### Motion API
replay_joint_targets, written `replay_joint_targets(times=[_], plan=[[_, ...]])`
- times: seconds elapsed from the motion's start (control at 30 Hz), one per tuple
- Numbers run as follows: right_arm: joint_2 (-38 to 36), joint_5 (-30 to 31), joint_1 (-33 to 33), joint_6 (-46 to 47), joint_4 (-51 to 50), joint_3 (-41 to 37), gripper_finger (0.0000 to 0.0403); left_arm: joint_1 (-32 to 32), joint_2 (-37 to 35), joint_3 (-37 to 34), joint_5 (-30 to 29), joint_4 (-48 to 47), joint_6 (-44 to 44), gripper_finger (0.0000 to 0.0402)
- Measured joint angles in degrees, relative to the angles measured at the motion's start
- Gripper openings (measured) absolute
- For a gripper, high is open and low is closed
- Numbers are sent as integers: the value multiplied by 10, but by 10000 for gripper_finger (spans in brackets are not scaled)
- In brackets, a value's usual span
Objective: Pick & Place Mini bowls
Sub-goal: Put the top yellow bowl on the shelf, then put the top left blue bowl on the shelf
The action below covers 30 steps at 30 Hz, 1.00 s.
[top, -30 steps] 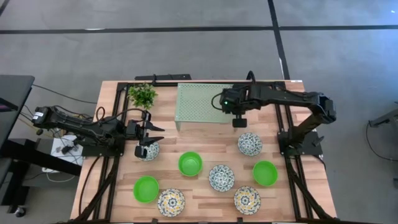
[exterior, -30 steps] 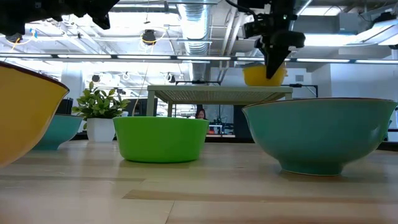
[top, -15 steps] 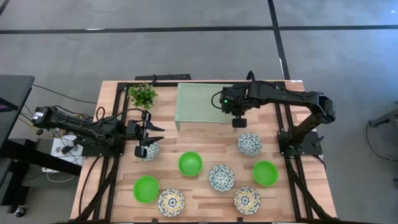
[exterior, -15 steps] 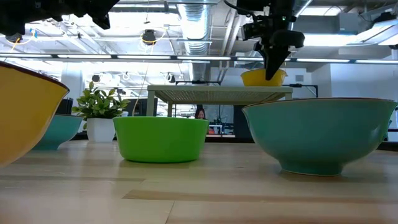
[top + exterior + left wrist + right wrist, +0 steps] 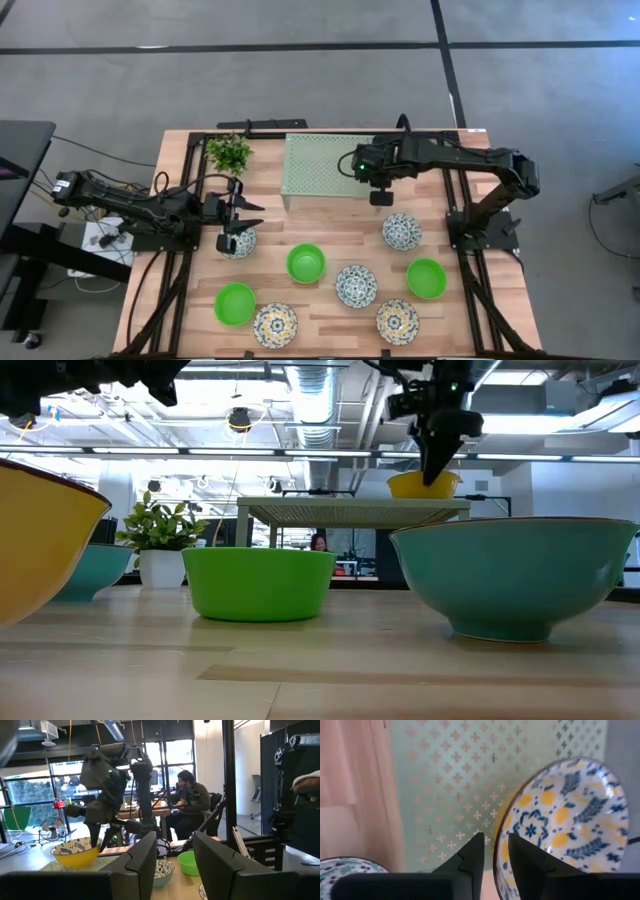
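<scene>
Right hand (image 5: 492, 851) is pinching the rim of a yellow-and-blue bowl (image 5: 559, 822), one finger inside and one outside the wall, and is holding it at the right back corner of the pale green perforated rack (image 5: 325, 166). In the low view this bowl (image 5: 424, 484) is sitting at the level of the rack top (image 5: 352, 509), under the right hand (image 5: 437, 460). In the high view the right hand (image 5: 379, 198) is covering the bowl.

Left hand (image 5: 240, 219) is waiting with fingers spread over a white-and-blue bowl (image 5: 241, 243) near the left side of the worktop (image 5: 330, 232), below the small plant (image 5: 229, 153).

Remaining on the worktop: three green bowls (image 5: 306, 263), two more white-and-blue bowls (image 5: 402, 231), and two yellow-and-blue bowls (image 5: 275, 324) along the near edge
</scene>
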Motion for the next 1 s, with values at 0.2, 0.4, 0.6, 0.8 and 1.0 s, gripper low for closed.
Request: replay_joint_targets(times=[0.2, 0.4, 0.6, 0.8, 1.0], plan=[[0, 29, 32, 8, -24, 41, 118, 0, 0, 0, 0, 10, 0, 131], [0, -22, 90, 119, -86, 119, 144, 0, 0, 0, 0, 13, 0, 131], [-1, -46, 167, 232, -147, 163, 150, 0, 0, 0, 0, 13, -4, 131], [-1, -102, 249, 358, -215, 128, 138, 0, 0, 0, 0, 13, -10, 131], [-5, -131, 327, 444, -200, 37, 124, -2, 4, 0, 2, -6, -35, 131]])
